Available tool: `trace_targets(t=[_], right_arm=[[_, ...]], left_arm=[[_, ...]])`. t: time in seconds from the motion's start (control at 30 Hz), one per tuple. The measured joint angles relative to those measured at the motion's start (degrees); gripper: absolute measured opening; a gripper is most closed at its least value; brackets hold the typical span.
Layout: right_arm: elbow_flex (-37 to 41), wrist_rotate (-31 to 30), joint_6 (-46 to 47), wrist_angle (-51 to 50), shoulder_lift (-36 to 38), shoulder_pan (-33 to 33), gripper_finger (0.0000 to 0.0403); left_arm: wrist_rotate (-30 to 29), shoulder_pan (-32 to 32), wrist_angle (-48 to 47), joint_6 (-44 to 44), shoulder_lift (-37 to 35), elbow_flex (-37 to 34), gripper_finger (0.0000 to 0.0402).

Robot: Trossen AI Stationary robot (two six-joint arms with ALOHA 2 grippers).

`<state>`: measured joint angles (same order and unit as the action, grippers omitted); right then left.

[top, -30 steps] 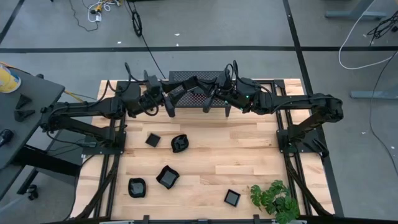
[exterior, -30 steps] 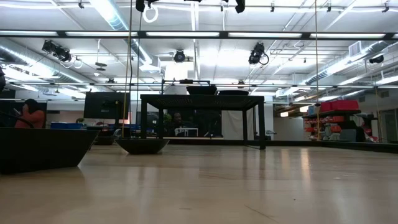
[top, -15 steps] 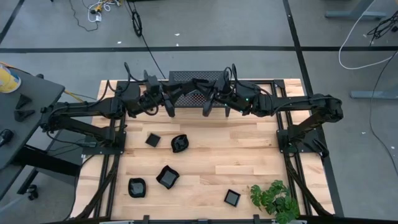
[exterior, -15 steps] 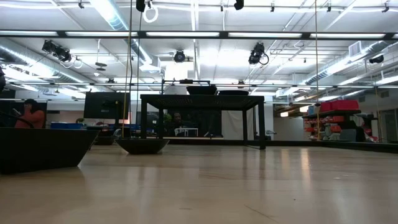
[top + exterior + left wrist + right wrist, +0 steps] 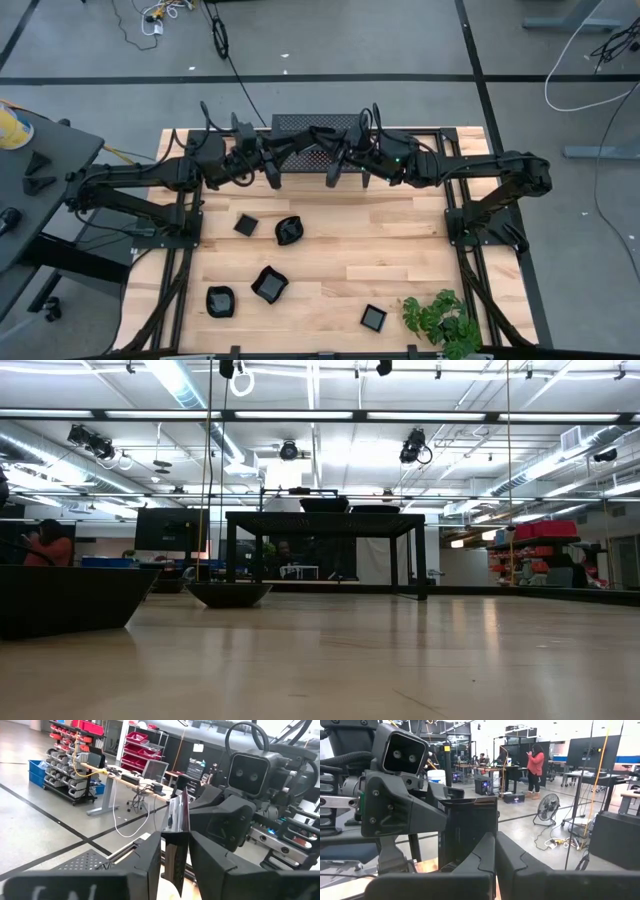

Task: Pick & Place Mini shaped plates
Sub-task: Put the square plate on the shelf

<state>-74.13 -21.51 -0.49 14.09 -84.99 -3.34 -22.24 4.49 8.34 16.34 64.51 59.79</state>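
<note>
Left pincer (image 5: 175, 855) clamped on plate (image 5: 176, 827), right pincer (image 5: 495, 852) together; five plates (image 5: 268, 284) on bench (image 5: 420, 250).

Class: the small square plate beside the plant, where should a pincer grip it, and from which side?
Probably the raised rim of the square plate, from straight above, one finger inside and one outside. It lies flat on the table, so only the rim stands up. Take the edge facing away from the plant.
</note>
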Motion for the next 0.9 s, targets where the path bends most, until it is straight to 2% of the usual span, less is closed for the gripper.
trace_targets(t=[0.17,0.47,0.9], right_arm=[[0.0,0.08,-0.03,0.0,0.0,0.27,0.0003],[0.0,0.09,-0.17,0.09,0.0,0.36,0.0003],[0.0,0.09,0.0,0.11,0.0,0.36,0.0011]], left_arm=[[0.01,0.0,-0.01,0.0,0.0,0.0,0.0098],[-0.24,0.0,-0.13,0.02,0.0,-0.02,0.0061],[-0.2,0.0,-0.03,0.02,0.0,-0.02,0.0057]])
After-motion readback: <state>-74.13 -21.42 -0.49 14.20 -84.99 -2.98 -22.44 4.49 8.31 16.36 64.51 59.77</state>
